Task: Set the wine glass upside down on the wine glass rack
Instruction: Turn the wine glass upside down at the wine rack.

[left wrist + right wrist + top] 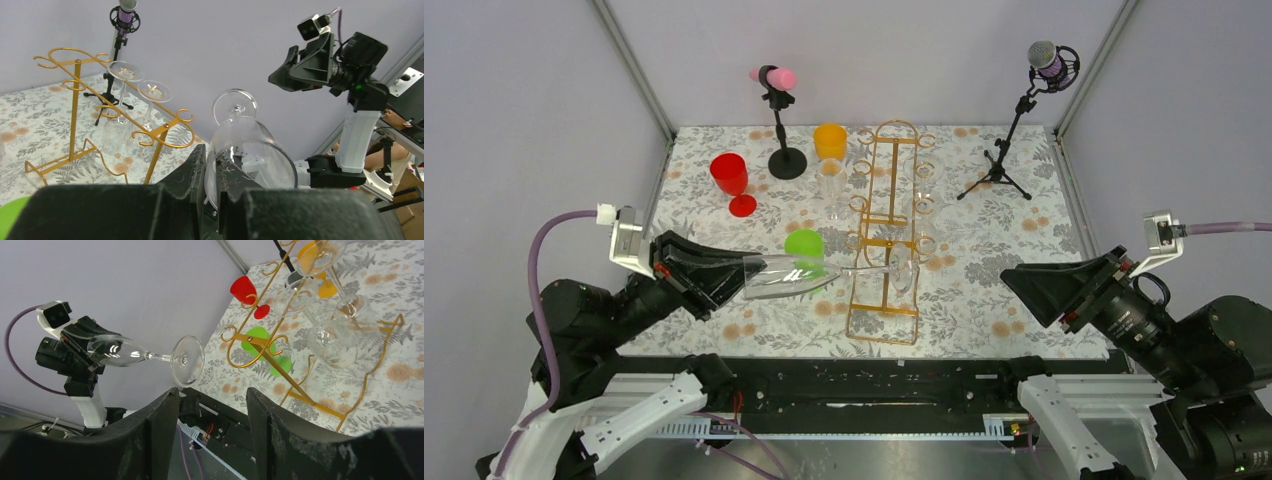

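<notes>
My left gripper [749, 272] is shut on the rim of a clear wine glass [786, 279], one finger inside the bowl and one outside. The glass lies horizontal in the air, its stem pointing right and its foot [904, 275] close to the near end of the gold wire wine glass rack [886, 215]. In the left wrist view the fingertips [197, 167] pinch the bowl wall [255, 150], with the rack [75, 105] to the left. My right gripper [1016, 283] is open and empty to the right of the rack; its view shows the glass [120, 351] and the rack [272, 347].
Two clear glasses [924, 210] hang upside down on the rack's right side. A green cup [804, 243], a red goblet [731, 180], an orange cup [830, 141] and an upright clear glass [832, 190] stand left of the rack. A pink-topped stand [779, 120] and a microphone tripod [1014, 150] are at the back.
</notes>
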Motion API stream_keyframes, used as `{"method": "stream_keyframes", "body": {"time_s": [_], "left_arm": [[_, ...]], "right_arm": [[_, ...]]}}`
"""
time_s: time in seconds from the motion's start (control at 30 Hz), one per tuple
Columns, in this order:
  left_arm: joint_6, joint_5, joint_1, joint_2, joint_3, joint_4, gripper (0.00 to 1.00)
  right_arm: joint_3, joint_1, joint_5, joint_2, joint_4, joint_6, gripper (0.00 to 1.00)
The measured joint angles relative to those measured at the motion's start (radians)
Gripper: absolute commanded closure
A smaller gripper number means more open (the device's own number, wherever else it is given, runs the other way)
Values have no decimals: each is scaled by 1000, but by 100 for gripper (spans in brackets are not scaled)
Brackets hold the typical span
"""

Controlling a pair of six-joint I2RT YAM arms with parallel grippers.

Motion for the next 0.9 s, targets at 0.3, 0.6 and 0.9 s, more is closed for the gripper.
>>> {"method": "stream_keyframes", "body": {"time_s": [0.3,0.6,0.9], "left_arm": [[25,-29,0,47,0,-2,100],[36,-56,0,46,8,-1,100],[48,-80,0,47,14,-1,100]], "right_arm": [[182,-1,41,150,-96,-26,44],[497,5,69,414,-162,-102,45],[781,405,295,650,-246,-145,47]]}}
